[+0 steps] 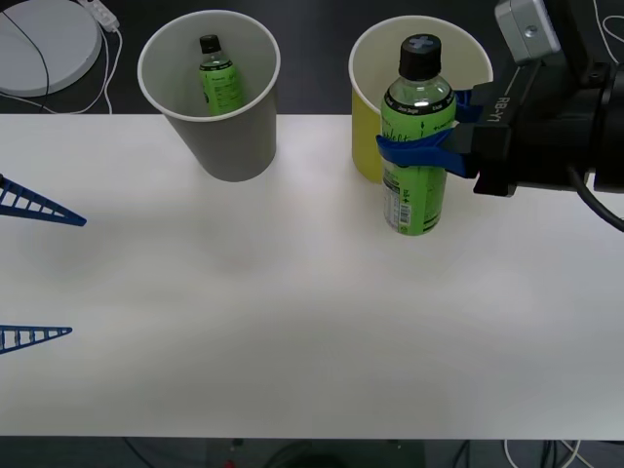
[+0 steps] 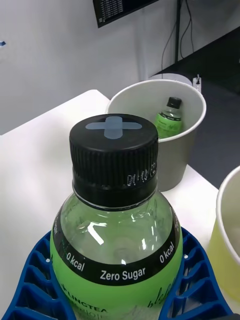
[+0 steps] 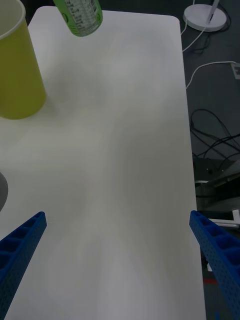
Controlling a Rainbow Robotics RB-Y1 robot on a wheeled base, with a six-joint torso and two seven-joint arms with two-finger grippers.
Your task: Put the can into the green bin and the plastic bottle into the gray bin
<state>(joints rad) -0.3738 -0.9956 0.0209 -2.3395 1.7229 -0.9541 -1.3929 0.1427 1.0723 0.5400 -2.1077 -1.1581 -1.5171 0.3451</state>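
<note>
Green plastic bottle (image 1: 416, 146) clamped in right gripper (image 1: 426, 146), hiding green bin (image 1: 369, 97) front. Gray bin (image 1: 226, 127), 10 o'clock, holds second bottle (image 1: 219, 76). Left gripper (image 1: 34, 273) spread wide, holding nothing.

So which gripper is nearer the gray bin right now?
The right gripper, shut on the plastic bottle lifted in front of the green bin, beside the gray bin. The left gripper waits open at the table's left edge, slightly farther.
</note>
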